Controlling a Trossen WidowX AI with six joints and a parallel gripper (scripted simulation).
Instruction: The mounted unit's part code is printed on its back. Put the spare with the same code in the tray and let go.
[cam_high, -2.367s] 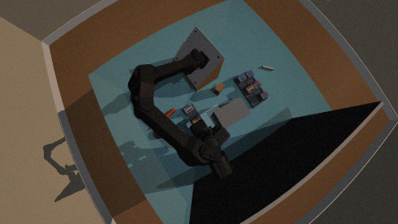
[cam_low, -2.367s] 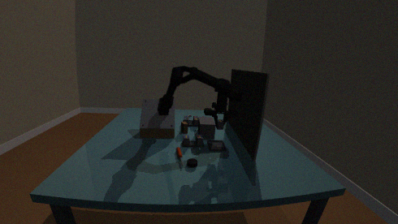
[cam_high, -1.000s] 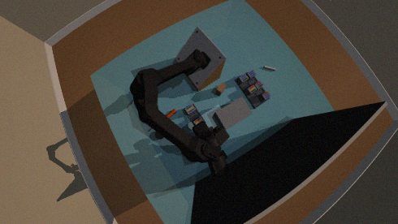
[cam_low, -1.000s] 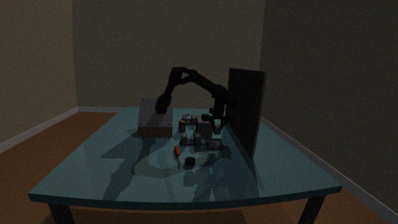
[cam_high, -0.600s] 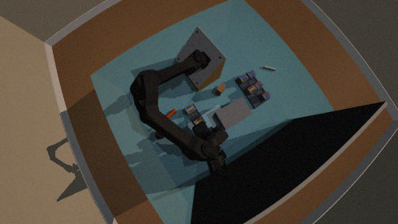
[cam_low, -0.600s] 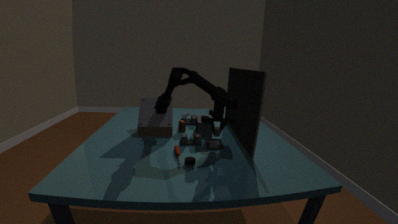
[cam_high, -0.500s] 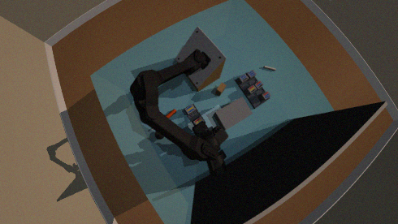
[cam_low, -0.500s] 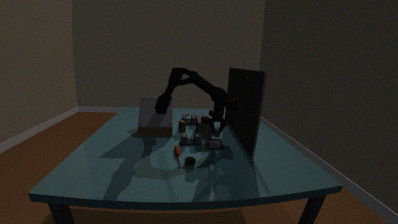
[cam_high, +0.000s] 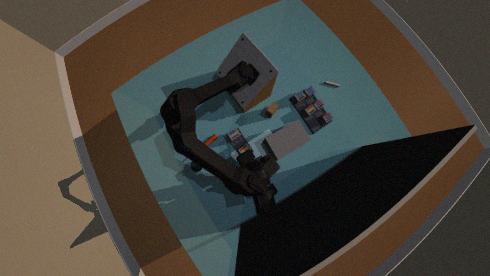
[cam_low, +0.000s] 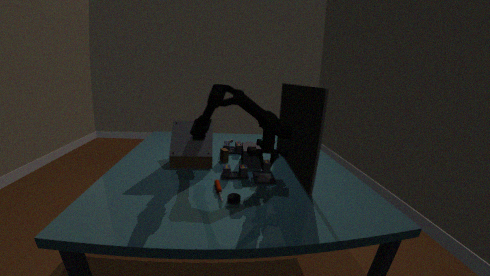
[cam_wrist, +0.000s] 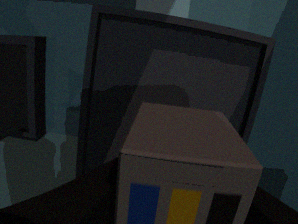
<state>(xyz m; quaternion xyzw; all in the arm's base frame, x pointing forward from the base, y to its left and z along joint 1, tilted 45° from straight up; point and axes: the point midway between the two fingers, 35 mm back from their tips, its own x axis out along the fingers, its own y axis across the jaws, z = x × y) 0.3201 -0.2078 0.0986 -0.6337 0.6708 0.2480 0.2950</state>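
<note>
My gripper (cam_wrist: 174, 171) (cam_low: 267, 161) is shut on a spare, a pale box (cam_wrist: 187, 135) with blue, yellow and black stripes. The gripper points down and holds the spare above the dark, rimmed tray (cam_wrist: 120, 55) (cam_low: 263, 178). The spare hides the near part of the tray in the wrist view. The arm hides the tray in the top view. Other striped spares (cam_high: 234, 134) (cam_high: 310, 109) stand in two dark racks. A plain tan block (cam_high: 271, 109) (cam_low: 224, 155) stands near the arm's base; I cannot tell whether it is the mounted unit. No printed code is readable.
A grey box (cam_high: 287, 140) stands between the racks. A tall black panel (cam_high: 330, 200) (cam_low: 302, 135) stands close beside the gripper. The arm rises from a sloped grey plinth (cam_high: 245, 47). An orange-handled tool (cam_high: 210, 140) (cam_low: 218, 186) and a black round piece (cam_low: 233, 198) lie near the smaller rack.
</note>
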